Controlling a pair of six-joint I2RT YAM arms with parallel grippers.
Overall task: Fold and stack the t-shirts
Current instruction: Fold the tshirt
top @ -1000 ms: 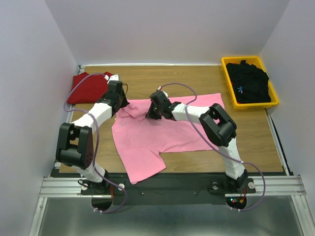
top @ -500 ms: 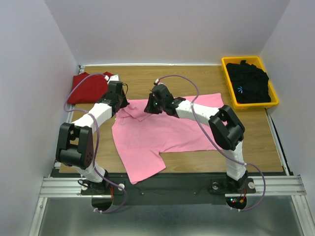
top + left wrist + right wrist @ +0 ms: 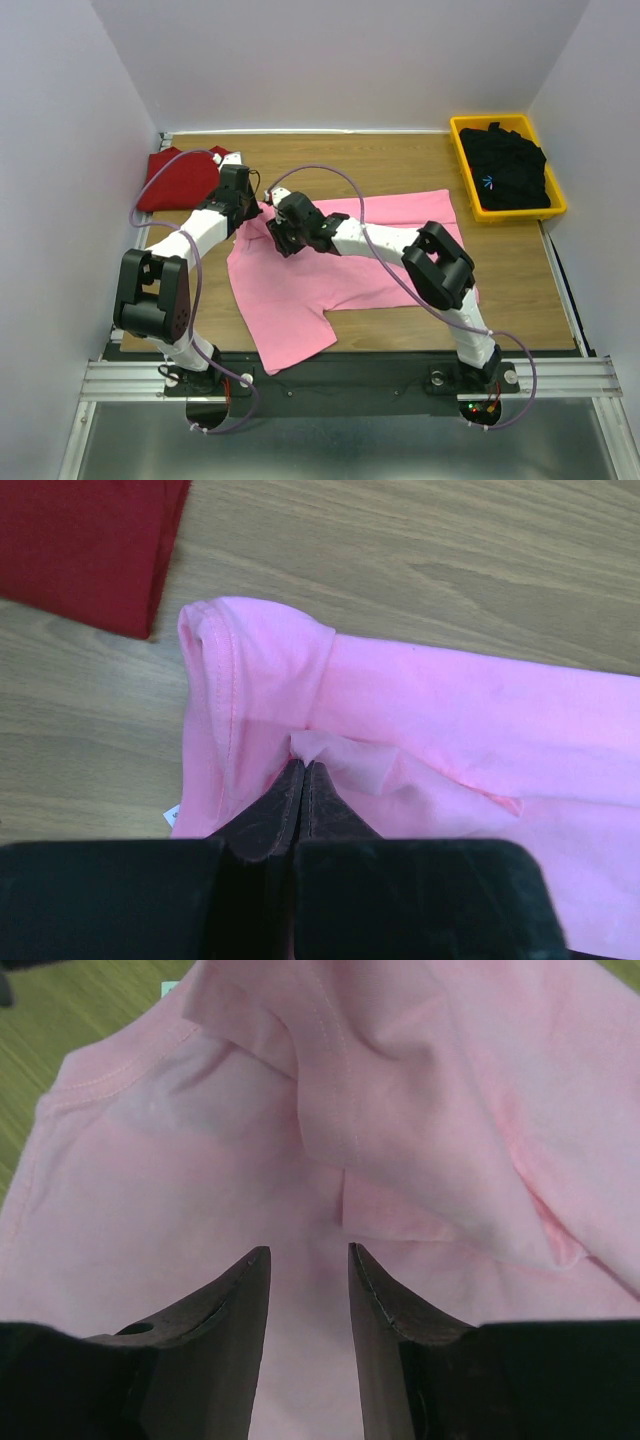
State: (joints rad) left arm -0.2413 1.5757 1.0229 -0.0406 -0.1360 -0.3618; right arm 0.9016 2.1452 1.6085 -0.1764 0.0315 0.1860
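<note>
Left gripper (image 3: pixel 303 770): fingers pressed together on a small pinch of the pink t-shirt (image 3: pixel 450 710), close by a sleeve hem. Right gripper (image 3: pixel 308 1252): jaws parted, nothing between them, poised just over bunched pink cloth, at about 4 o'clock of the left's pinch in the top view.

Left arm: reaching toward 12 o'clock from its base, elbow raised, wrist pitched down onto the cloth. Right arm: stretched toward 10 o'clock, forearm low across the upper part of the shirt.

Pink t-shirt: spread mostly flat mid-table, one sleeve trailing toward 6 o'clock, rumpled at the gripped corner. Dark red t-shirt (image 3: pixel 180 178): folded on the table (image 3: pixel 350 160) at 10 o'clock, near the pink one but apart from it. Black t-shirt (image 3: pixel 510 170): heaped in the yellow bin (image 3: pixel 459 150) at 2 o'clock.

Step, as judged: taking a second hold on the pink shirt's rumpled end, ahead of a first fold. Red apparently done, black not yet begun.

Next move calls for: lowering the right jaws onto a single edge rather than the bunched layers, closing, then lifting with both grippers together to keep the cloth taut.
</note>
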